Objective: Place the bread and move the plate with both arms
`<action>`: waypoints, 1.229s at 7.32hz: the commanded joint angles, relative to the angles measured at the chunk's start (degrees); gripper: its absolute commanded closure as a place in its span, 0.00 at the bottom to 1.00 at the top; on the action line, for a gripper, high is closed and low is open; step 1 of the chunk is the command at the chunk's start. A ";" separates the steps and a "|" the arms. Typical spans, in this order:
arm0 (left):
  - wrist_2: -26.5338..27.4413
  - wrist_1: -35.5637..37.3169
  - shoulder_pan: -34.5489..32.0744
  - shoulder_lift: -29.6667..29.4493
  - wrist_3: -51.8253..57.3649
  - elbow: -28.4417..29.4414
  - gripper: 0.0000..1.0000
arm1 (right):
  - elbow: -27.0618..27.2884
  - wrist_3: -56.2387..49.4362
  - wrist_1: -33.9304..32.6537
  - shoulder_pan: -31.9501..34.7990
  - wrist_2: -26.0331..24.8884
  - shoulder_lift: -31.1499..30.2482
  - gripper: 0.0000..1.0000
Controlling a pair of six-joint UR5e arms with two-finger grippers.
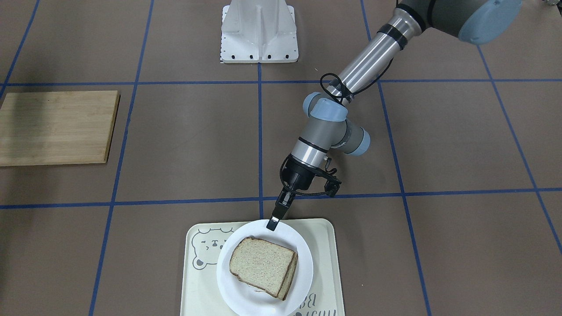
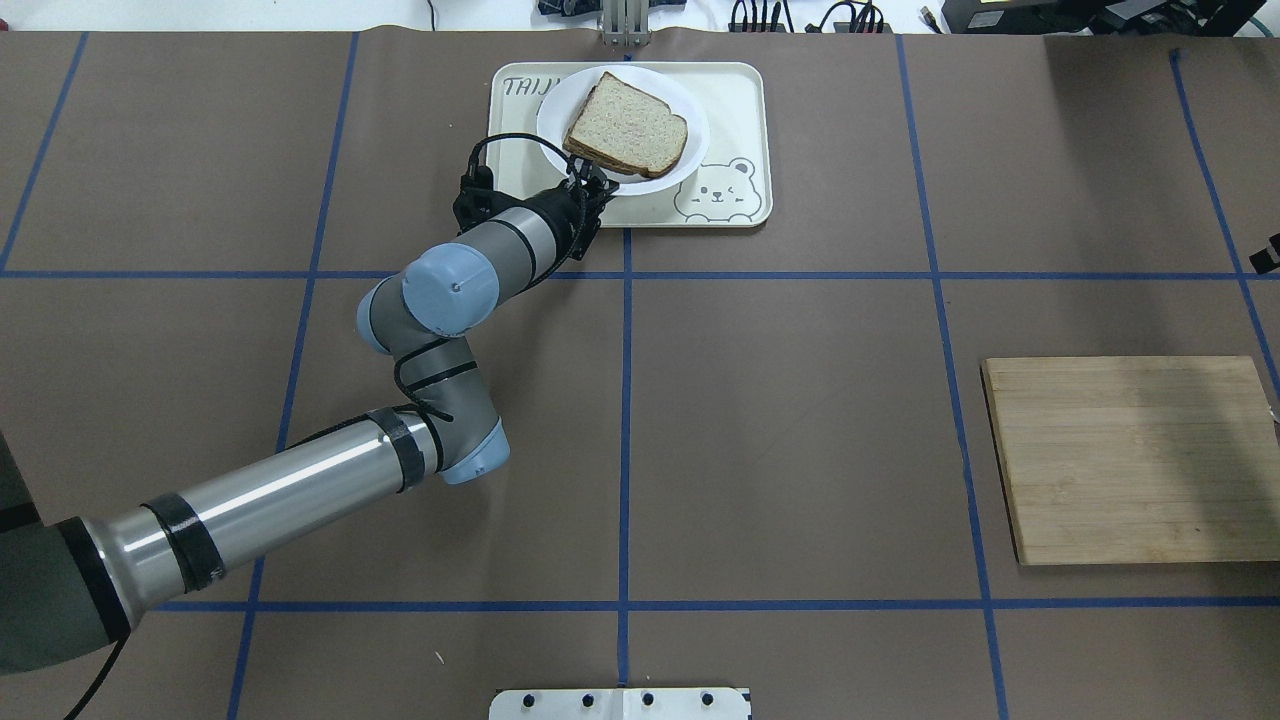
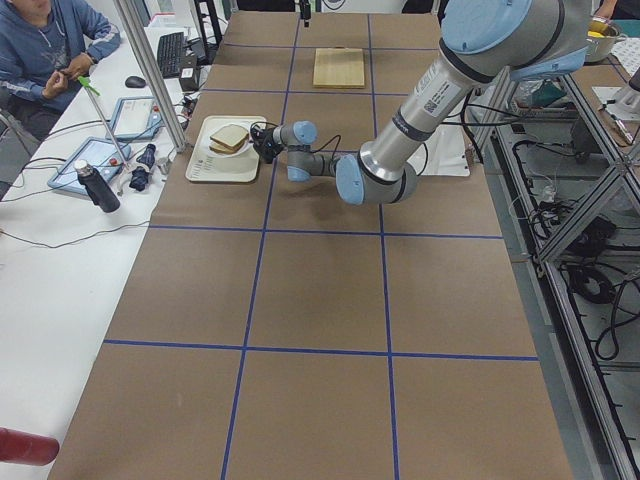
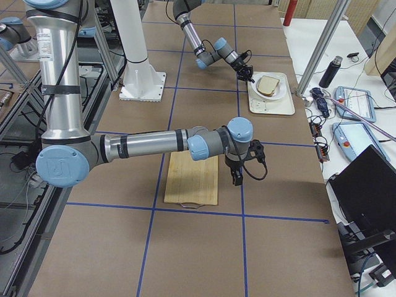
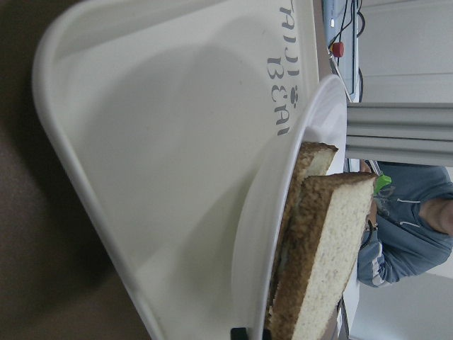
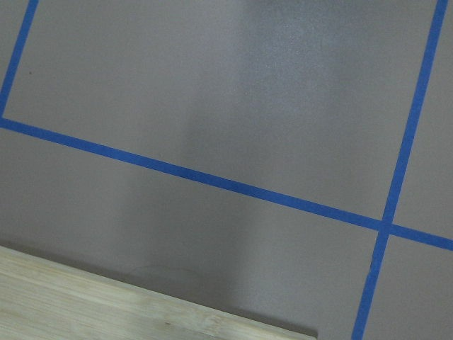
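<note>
Bread (image 1: pixel 263 265): upper slice stacked on white plate (image 1: pixel 306 267), tilted over bear-print tray (image 1: pixel 327 245), lower centre of frame. Left gripper (image 1: pixel 273 224): clamped on plate's top rim. Right gripper (image 4: pixel 237 178): beside bamboo board (image 4: pixel 192 179); open.

Seen from above, the plate (image 2: pixel 550 120) is held tilted over the tray (image 2: pixel 745 110), with bread (image 2: pixel 628 130) covering its middle. At its 7 o'clock the left gripper (image 2: pixel 596 186) pinches the rim, and the left arm (image 2: pixel 300 490) fills that side. At 12 o'clock a metal post (image 2: pixel 622 20) and cables (image 2: pixel 760 18) stand close. From 3 to 6 o'clock brown table (image 2: pixel 800 420) lies open, with the wooden board (image 2: pixel 1130 460) at 4 o'clock, well apart, and the white stand (image 2: pixel 620 704) at 6 o'clock, far off.
</note>
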 commanded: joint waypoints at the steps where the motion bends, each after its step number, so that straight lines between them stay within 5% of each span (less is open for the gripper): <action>1: 0.14 0.02 -0.05 -0.95 -0.49 1.16 0.93 | 0.09 0.00 -0.07 0.14 0.10 0.04 0.00; 2: 0.05 0.02 -0.05 -0.86 -0.40 1.33 0.42 | 0.09 0.00 -0.07 0.14 0.10 0.04 0.00; 3: -0.30 0.02 -0.05 -0.86 -0.40 1.16 0.02 | 0.09 0.00 -0.07 0.14 0.02 0.13 0.00; 5: -1.09 0.37 -0.22 2.80 0.03 -7.22 0.02 | -0.26 0.00 -0.07 0.05 0.02 0.22 0.00; 7: -8.01 5.44 -0.58 15.78 0.39 -26.54 0.02 | -0.26 0.00 -0.07 0.05 0.02 0.30 0.00; 9: -13.27 4.86 -1.71 18.99 1.17 -29.76 0.02 | -0.26 0.00 -0.07 0.05 0.02 0.22 0.00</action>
